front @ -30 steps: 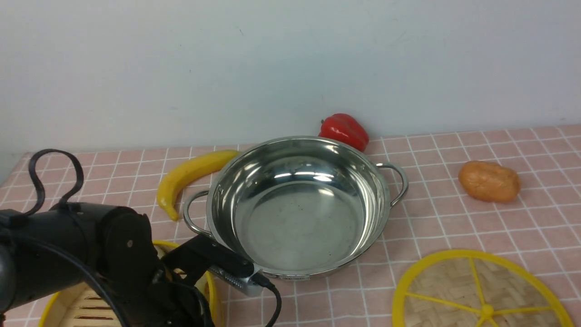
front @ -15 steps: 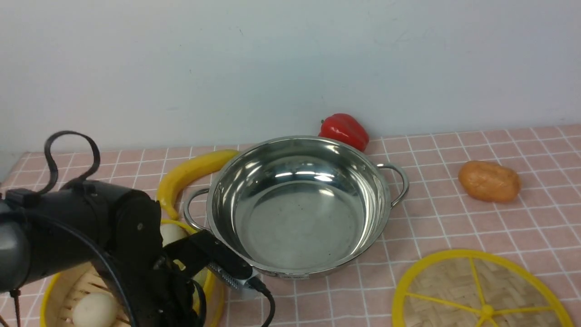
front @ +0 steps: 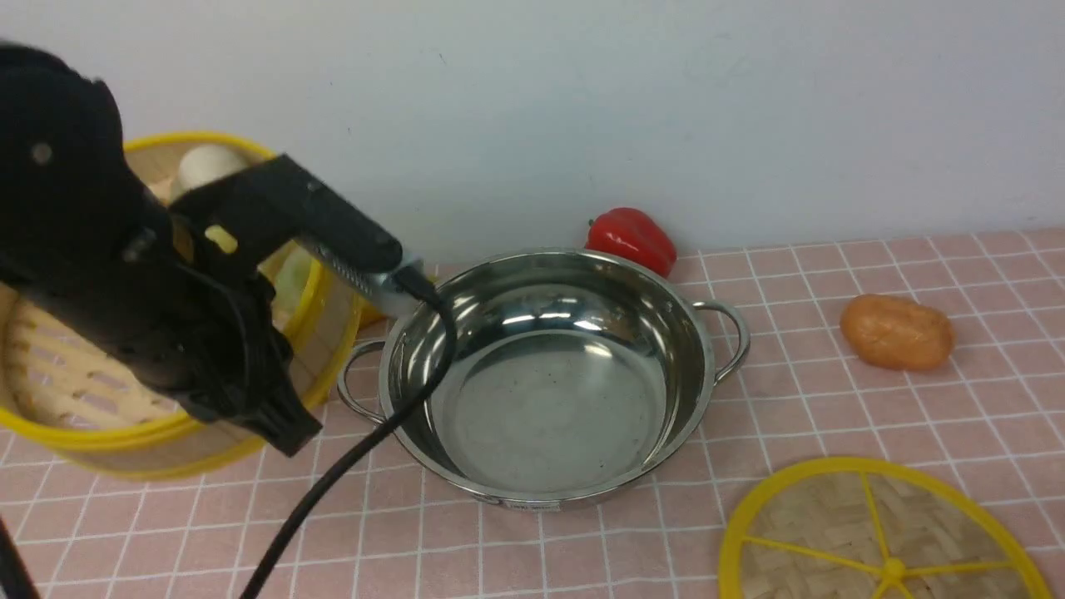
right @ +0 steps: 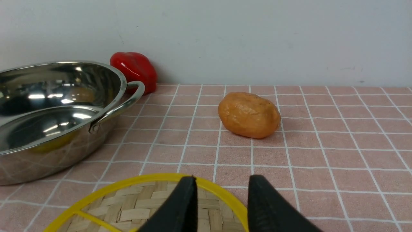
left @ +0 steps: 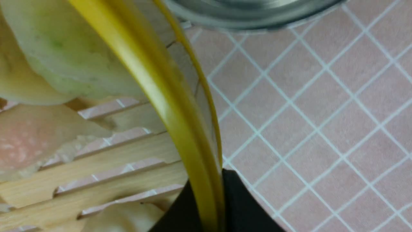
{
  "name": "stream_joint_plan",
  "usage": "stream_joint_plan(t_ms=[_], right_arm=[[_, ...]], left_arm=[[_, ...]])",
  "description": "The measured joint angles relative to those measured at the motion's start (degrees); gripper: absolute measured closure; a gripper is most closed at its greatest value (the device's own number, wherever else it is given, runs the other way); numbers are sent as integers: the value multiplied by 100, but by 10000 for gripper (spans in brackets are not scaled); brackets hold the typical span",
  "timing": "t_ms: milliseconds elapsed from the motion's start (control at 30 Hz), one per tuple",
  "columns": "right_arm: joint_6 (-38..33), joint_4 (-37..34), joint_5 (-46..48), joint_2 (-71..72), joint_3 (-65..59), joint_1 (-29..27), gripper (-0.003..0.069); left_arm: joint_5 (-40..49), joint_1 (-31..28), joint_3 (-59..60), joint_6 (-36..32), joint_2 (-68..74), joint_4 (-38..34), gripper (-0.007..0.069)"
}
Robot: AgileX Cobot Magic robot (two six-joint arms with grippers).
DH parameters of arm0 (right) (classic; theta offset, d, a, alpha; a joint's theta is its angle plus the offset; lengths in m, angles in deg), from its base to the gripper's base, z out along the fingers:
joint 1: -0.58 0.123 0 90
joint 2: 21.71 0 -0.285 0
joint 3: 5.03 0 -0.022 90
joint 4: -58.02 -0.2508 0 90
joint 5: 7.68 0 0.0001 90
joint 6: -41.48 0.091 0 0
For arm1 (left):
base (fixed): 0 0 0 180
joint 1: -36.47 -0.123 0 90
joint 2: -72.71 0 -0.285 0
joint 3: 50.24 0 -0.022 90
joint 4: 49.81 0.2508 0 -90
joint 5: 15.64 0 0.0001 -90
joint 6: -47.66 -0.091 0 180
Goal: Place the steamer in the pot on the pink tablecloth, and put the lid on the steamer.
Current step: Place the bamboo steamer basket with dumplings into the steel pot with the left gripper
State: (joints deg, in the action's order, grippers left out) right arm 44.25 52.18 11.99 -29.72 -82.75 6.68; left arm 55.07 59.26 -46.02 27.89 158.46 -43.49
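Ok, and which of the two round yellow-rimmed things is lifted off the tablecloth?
The deep slatted basket, held by the left pincer; the flat lid lies on the cloth.

The steamer [front: 324, 349], a round bamboo basket with yellow rims, hung tilted above the cloth, left of the pot, holding pale buns and dumplings on its slatted floor. The shiny steel pot [front: 549, 416] sat upright and empty on the pink tablecloth [front: 499, 557], which had a white grid. The woven lid [front: 799, 516], yellow-rimmed and spoked with a small knob, lay flat on the cloth, right of the pot.
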Motion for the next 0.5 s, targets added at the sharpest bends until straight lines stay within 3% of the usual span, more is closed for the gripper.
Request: stream_joint_plan(t_ms=[67,133,267,367,500], right_arm=[[0,0,0,0,0,0,416],[0,0,0,0,0,0,416],[0,0,0,0,0,0,416],[0,0,0,0,0,0,416],[0,0,0,0,0,0,416]], left_arm=[[17,0,-412,-819,226,-290,599],[17,0,-534,-1180,351,-449,599],[67,56,-864,-2929,1072,-1186,599],[85,256,-938,-3716,1493,-1298,599],[-66,610,-984,-3975,1921,-1140,599]])
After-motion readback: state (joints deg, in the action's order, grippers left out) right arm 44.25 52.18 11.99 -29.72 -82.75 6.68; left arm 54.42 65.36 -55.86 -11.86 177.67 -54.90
